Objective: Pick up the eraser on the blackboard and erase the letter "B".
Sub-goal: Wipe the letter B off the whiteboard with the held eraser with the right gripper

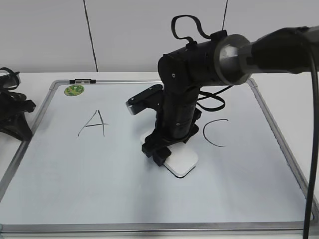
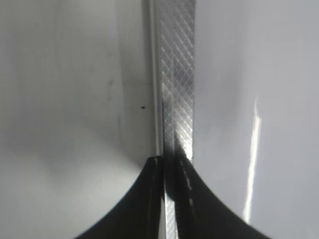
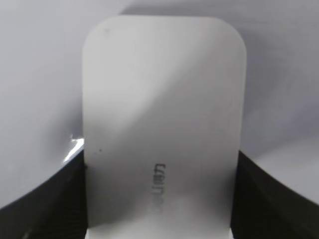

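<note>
Exterior: eraser [image 1: 182,162] is pressed on the whiteboard [image 1: 99,174] at frame centre, between "A" [image 1: 93,123] and "C" [image 1: 216,133]; the "B" spot is hidden by the arm. Right wrist: right gripper [image 3: 159,199] is clamped on the eraser's sides. Left gripper [image 2: 163,199] is seen closed, over the board frame [image 2: 177,74].

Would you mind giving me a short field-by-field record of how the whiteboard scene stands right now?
Board: whiteboard, flat on the table
Letters visible: "A" left, "C" right; no "B" in view between them
Eraser: eraser on the board, between A and C
Right hand: right hand shut on the eraser's sides
Left hand: left hand shut, at the board's left frame
Magnet: green magnet, top left corner
</note>
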`<action>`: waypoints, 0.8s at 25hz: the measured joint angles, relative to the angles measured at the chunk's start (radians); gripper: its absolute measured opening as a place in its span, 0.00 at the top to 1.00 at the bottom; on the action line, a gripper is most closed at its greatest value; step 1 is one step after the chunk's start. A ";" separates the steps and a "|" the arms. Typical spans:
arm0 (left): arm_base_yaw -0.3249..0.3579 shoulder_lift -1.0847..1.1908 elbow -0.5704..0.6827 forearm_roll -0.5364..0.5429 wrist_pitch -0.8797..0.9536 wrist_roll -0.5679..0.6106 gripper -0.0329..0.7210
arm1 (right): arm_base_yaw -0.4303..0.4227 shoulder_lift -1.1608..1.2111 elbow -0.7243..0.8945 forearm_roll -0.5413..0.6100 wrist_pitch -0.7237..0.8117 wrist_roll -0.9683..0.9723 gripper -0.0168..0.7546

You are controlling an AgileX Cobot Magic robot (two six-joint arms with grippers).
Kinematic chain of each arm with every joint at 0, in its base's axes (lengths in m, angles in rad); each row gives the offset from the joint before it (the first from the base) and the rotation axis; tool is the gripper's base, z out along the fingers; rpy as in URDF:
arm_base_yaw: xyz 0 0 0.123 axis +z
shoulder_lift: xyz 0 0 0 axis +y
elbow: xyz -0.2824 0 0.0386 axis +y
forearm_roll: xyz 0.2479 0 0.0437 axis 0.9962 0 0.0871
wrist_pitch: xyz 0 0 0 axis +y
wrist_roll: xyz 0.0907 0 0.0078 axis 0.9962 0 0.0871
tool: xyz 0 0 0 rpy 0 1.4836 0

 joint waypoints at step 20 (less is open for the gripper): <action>0.000 0.000 -0.002 0.007 0.001 0.000 0.91 | -0.053 0.000 0.000 -0.062 -0.015 0.031 0.29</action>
